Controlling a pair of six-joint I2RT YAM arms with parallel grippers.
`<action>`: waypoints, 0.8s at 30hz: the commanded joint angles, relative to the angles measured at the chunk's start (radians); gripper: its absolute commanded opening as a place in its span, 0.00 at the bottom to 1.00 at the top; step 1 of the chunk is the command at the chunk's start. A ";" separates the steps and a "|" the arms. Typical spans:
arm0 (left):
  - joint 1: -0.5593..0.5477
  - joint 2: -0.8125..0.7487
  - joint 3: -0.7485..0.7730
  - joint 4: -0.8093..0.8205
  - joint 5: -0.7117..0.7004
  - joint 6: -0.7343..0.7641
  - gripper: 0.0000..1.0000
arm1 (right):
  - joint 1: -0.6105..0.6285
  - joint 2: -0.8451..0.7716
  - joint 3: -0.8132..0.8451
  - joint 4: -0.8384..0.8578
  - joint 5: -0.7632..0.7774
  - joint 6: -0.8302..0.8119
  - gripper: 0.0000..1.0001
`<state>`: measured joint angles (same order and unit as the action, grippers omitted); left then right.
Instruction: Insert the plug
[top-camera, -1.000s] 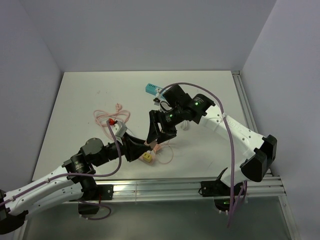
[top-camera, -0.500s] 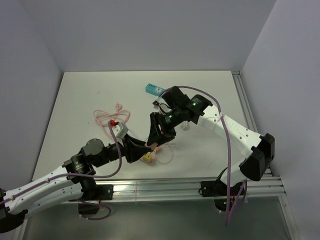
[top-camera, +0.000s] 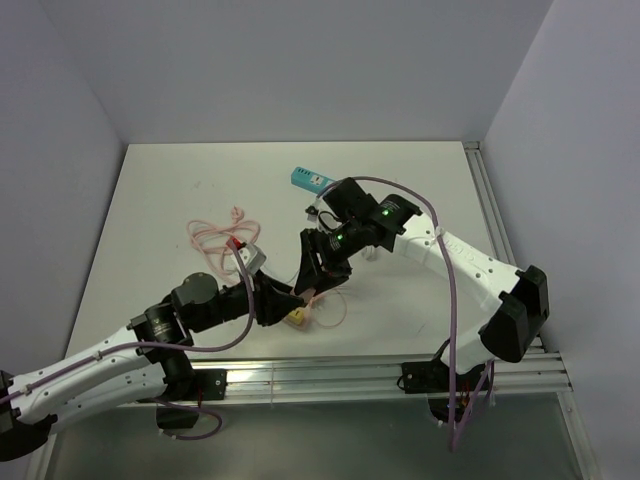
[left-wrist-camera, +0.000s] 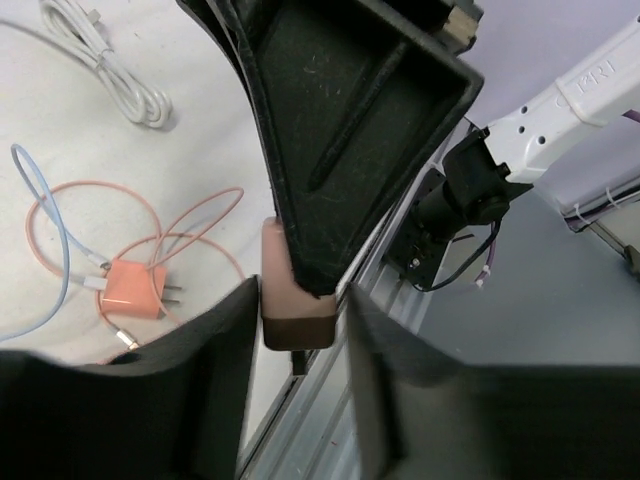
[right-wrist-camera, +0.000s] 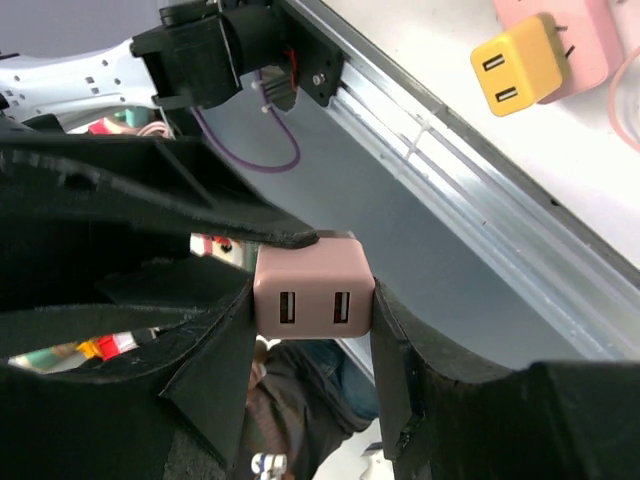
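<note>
My right gripper (right-wrist-camera: 313, 312) is shut on a pink USB charger block (right-wrist-camera: 313, 290), held above the table's near edge with its two ports facing the wrist camera. In the left wrist view the same block (left-wrist-camera: 285, 285) hangs from the right gripper's black fingers and sits between my left gripper's (left-wrist-camera: 300, 335) fingers. The left finger touches it and a narrow gap shows at the right finger. In the top view the two grippers meet at the front centre, left gripper (top-camera: 283, 300) and right gripper (top-camera: 312, 280). No cable plug shows in either gripper.
A yellow charger (top-camera: 295, 317) lies on the table under the grippers, next to a pink cable. A coiled pink cable (top-camera: 215, 237) lies at the left and a teal box (top-camera: 308, 180) behind. An orange charger (left-wrist-camera: 135, 290), a white cable (left-wrist-camera: 100, 70) and the aluminium rail (top-camera: 330, 375) are near.
My left arm has barely moved, its fingers still at the pink block. My right gripper has shifted slightly down with the block still in it.
</note>
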<state>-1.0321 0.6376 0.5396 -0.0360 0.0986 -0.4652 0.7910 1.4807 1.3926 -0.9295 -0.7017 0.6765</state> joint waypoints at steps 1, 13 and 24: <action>-0.005 -0.010 0.056 0.056 -0.022 -0.033 0.49 | 0.005 -0.048 0.022 0.057 0.070 -0.040 0.00; -0.003 -0.102 0.159 -0.355 -0.474 -0.291 0.99 | 0.016 -0.201 -0.076 0.263 0.566 -0.227 0.00; 0.396 0.140 0.298 -0.441 -0.214 -0.224 1.00 | 0.295 -0.142 -0.142 0.432 0.896 -0.382 0.00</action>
<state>-0.8036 0.7319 0.8032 -0.4900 -0.3126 -0.7570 1.0271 1.3167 1.2430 -0.5995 0.0849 0.3630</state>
